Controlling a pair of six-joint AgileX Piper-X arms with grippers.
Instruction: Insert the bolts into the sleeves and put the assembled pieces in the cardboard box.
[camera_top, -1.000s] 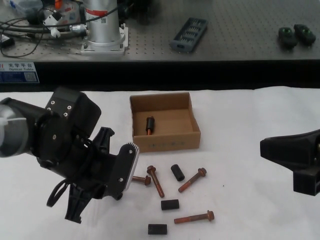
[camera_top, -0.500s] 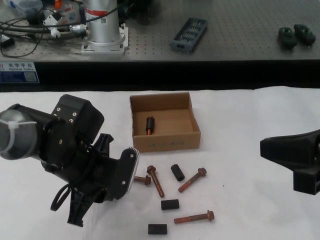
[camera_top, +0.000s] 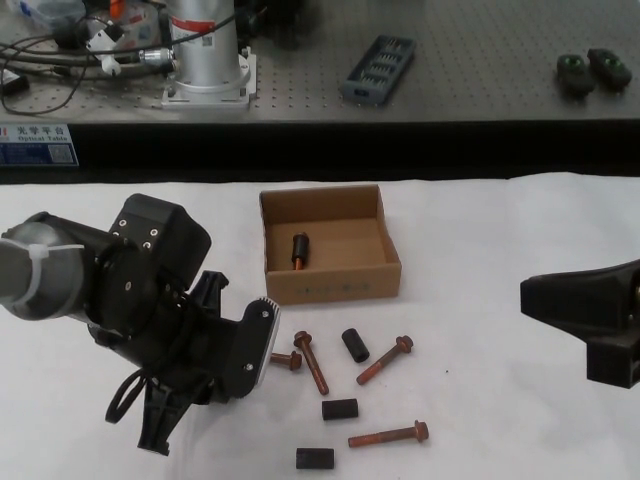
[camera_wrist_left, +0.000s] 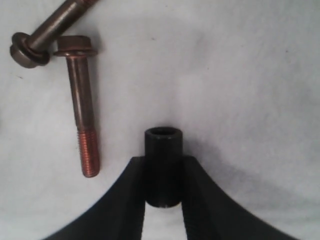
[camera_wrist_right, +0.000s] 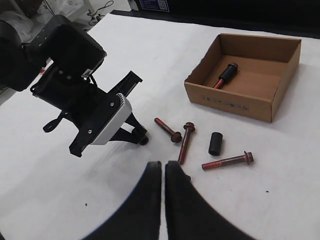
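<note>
Presently on the bench, item by item.

Left gripper (camera_wrist_left: 164, 161) — fingers (camera_wrist_left: 127, 195) pinched tight on the gripped sleeve (camera_wrist_left: 162, 145), which is black, with one finger on each side. The open bore end juts past the fingertips. The gripper hangs low over the white cloth (camera_top: 500, 240), at the left edge of the scattered parts and on the robot's side of the cardboard box (camera_top: 330, 285).

First bolt (camera_wrist_left: 82, 107): flat on the cloth just beside the gripped sleeve, not touching it. Its shank runs roughly parallel to the sleeve, threaded end toward the fingers.

Second bolt (camera_wrist_left: 30, 46): flanged head against the first bolt's head, shank running off at an angle.

Third bolt (camera_top: 385, 360) and fourth bolt (camera_top: 390, 435): loose on the cloth to the right of that pair, apart from each other.

Far sleeve (camera_top: 354, 345): black, lying between the second and third bolts.

Middle sleeve (camera_top: 340, 409): black, just beside the fourth bolt's threaded end.

Near sleeve (camera_top: 315, 458): black, closest to the robot.

Assembled piece (camera_top: 299, 250) — a bolt seated in a sleeve, lying on the box floor toward its left wall.

Right gripper (camera_wrist_right: 163, 166): fingers pressed together with nothing between them, held above the cloth. Its arm (camera_top: 590, 320) sits at the bench's right edge, well apart from the parts.
</note>
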